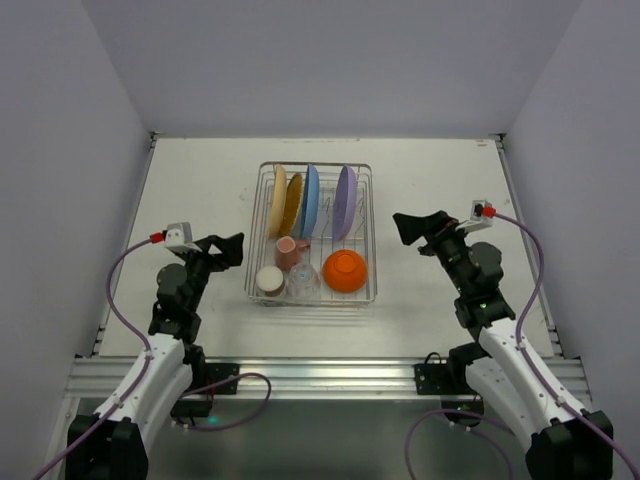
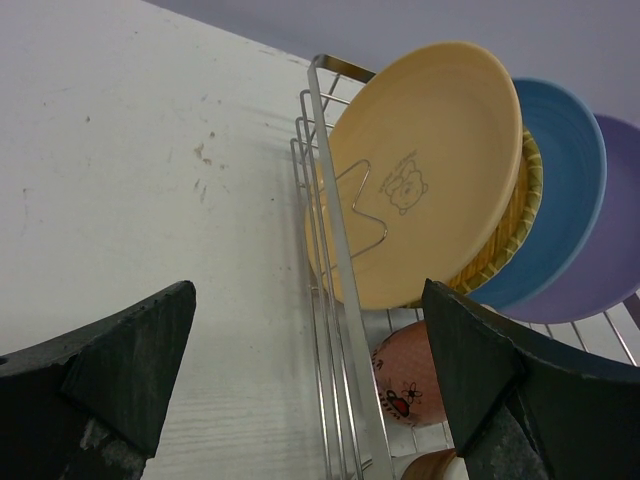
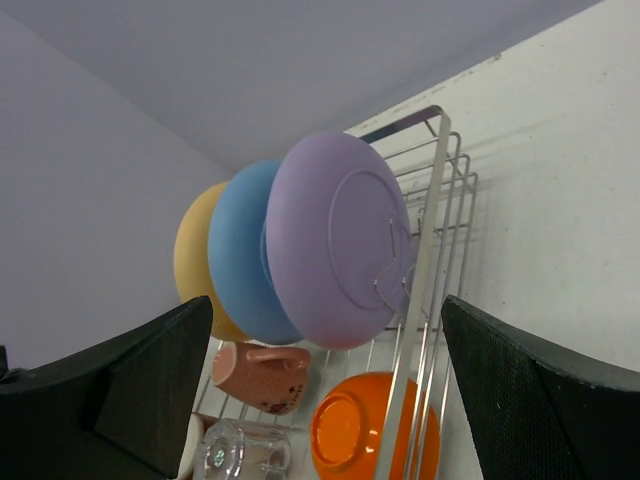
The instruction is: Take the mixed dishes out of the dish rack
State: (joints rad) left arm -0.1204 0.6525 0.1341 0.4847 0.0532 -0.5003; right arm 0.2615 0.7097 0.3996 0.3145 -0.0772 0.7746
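Both my arms are hovering beside the dish rack, which is sitting mid-table between them, its long axis running near to far. My left gripper and right gripper are gaping wide, holding nothing. The tan plate, yellow plate, light-blue plate and lavender plate are standing on edge in the far half. The pink mug, cream cup, clear glass and orange bowl are filling the near half, with the bowl lying nearer my right.
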